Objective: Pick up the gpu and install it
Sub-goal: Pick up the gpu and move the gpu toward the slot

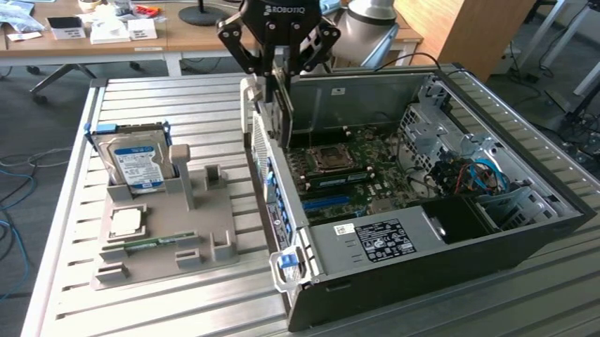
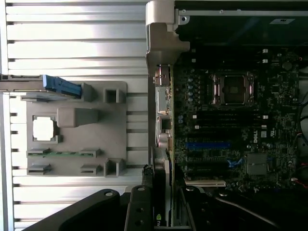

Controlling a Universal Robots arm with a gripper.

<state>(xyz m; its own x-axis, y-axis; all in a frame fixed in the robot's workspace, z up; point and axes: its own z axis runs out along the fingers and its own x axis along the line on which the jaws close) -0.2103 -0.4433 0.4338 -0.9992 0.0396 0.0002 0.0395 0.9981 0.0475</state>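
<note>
Over open computer case (image 1: 525,232) wall nearest holder, exterior view: claw (image 1: 281,70) clenched on gpu (image 1: 283,105), card upright, edge-on, lower end about level with wall's top edge. Grey holder (image 1: 178,232) on bench (image 1: 140,98), hard drive (image 1: 134,165) standing in it.

Wrist view: claw (image 2: 161,202) gripping gpu (image 2: 157,216), green edge showing, beside case wall (image 2: 161,38).

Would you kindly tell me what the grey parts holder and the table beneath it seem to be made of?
Grey holder: probably matte plastic, uniformly dull and blocky. Table: likely bare aluminium, ribbed silver slats that glare brightly.
</note>
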